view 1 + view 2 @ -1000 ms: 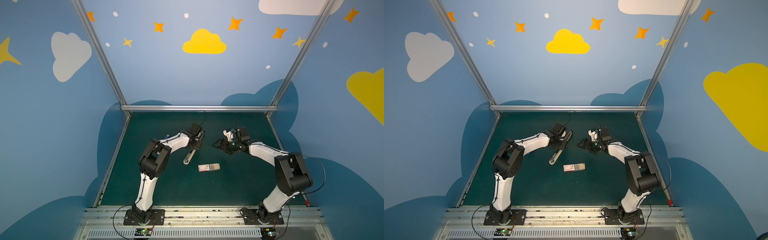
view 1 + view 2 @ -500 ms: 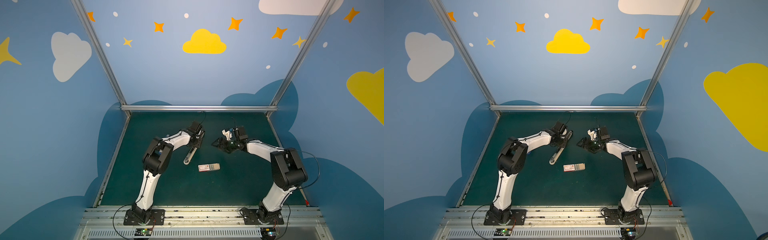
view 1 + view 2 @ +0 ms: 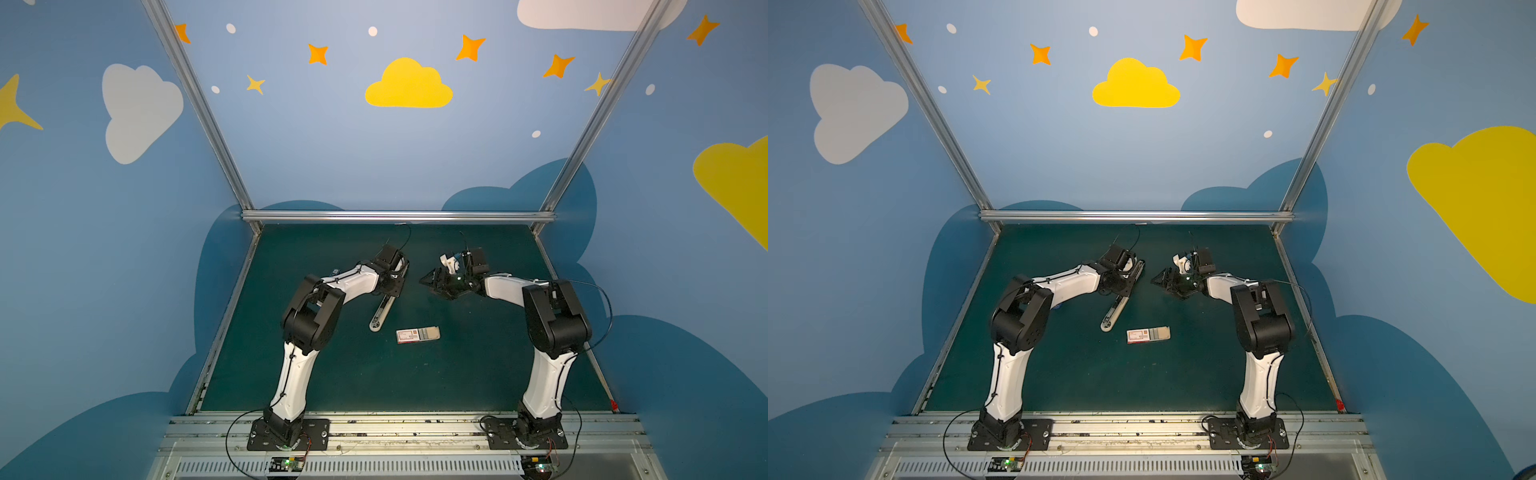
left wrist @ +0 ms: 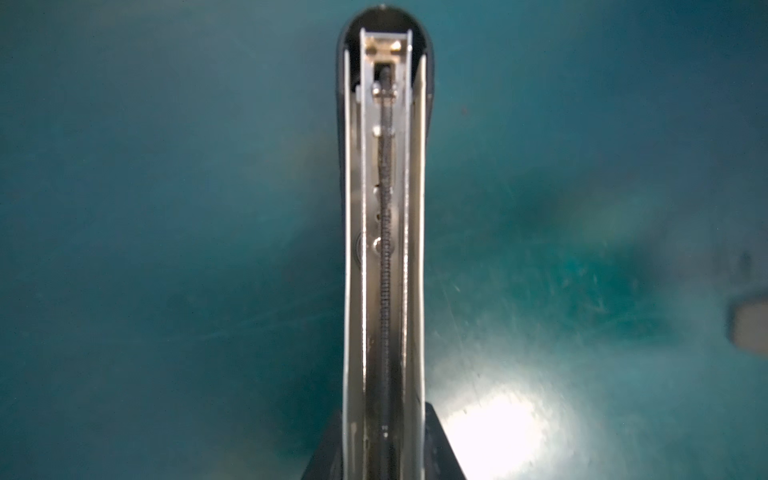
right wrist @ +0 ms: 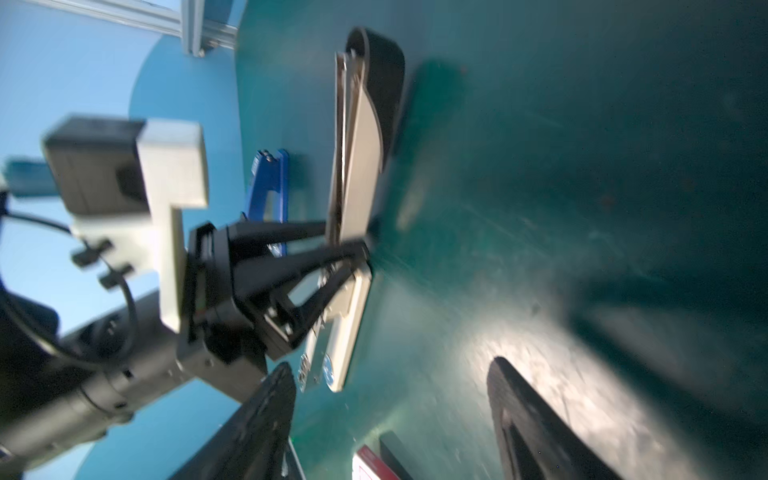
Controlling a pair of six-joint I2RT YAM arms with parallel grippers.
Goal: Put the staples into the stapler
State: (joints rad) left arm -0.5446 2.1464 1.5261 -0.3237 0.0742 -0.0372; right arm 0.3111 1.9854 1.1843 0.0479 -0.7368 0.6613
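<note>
Two arms share the green desk [image 3: 332, 374], and I read the whole layout as a hold-and-feed arrangement. On my left side, the left gripper [image 3: 392, 286] is pinched narrow on the stapler [image 3: 380, 313], and the right wrist view shows its fingers [image 5: 332, 249] gripping about where the opened halves meet. I judge that grip is there to keep the stapler steady and folded open. The left wrist view looks straight down the bare metal channel [image 4: 384, 249], with its spring showing and no staples in it, so loading has not started. The right gripper [image 3: 432, 282] hovers just beside the stapler, spread wide and holding nothing, which I take as the free one meant to fetch. Nearer to the arm bases, between both arms and apart from the stapler's front end, the small red-and-white box [image 3: 409, 336] lies flat on the desk. Its beige tray [image 3: 434, 332] is slid out toward my right arm, probably so the contents can be reached from above. The staples [image 3: 426, 333] sit in that tray as thin grey strips, too small for me to count.
</note>
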